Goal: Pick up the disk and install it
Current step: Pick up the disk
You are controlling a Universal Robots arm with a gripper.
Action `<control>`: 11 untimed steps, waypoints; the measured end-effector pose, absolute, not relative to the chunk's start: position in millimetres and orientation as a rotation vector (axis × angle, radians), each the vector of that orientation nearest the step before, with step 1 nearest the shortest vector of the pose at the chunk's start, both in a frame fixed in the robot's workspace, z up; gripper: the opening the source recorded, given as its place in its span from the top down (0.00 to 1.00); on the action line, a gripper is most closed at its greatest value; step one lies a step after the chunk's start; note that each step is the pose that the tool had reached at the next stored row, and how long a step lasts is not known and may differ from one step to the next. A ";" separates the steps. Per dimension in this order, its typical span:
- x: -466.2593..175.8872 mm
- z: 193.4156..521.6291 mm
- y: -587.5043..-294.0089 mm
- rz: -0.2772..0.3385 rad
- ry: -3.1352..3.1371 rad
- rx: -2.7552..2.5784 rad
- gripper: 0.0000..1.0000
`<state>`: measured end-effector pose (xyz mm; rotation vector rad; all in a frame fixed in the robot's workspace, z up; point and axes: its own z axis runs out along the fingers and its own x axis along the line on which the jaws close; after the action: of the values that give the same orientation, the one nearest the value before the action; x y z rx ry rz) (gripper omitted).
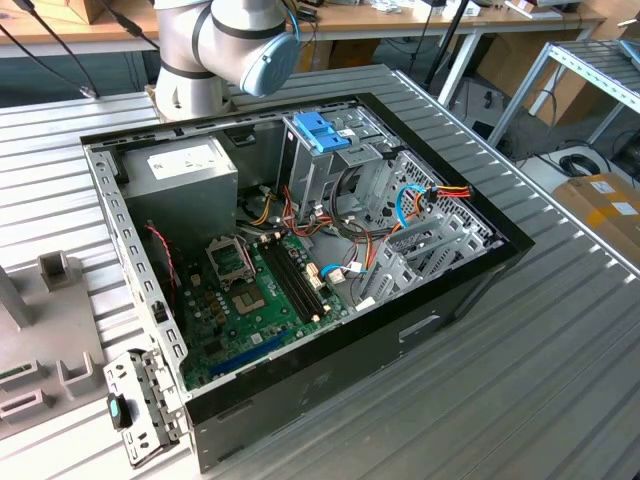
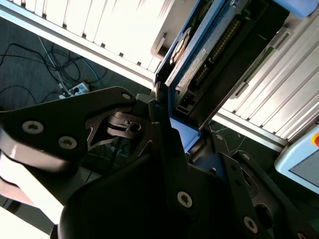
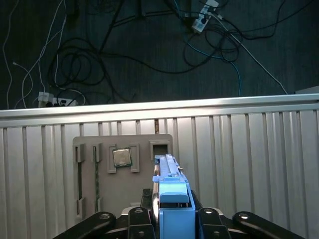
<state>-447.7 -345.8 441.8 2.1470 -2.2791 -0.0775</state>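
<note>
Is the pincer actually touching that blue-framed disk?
Touching. In the first wrist view the disk sits wedged between the two fingers of the pincer, with no gap on either side.

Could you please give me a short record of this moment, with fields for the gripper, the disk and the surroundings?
gripper: gripper shut on the disk, seen in both wrist views
disk: blue carrier rail, dark body, edge-on in the first wrist view
beyond the disk: grey fixture plate with a processor chip set in it, on the ribbed table
computer case: lying open on the table in the exterior view
metal cage: upright inside the case, topped by a blue tab
progress: disk picked up, not yet in the case
</note>
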 end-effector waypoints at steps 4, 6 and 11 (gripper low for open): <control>-447.7 444.0 -345.9 -0.078 -2.279 2.147 0.63; -447.7 445.1 -345.9 -0.078 -2.279 2.147 0.63; -447.7 448.1 -345.9 -0.078 -2.279 2.147 0.63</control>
<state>-447.7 -345.9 448.1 2.1469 -2.2790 -0.0775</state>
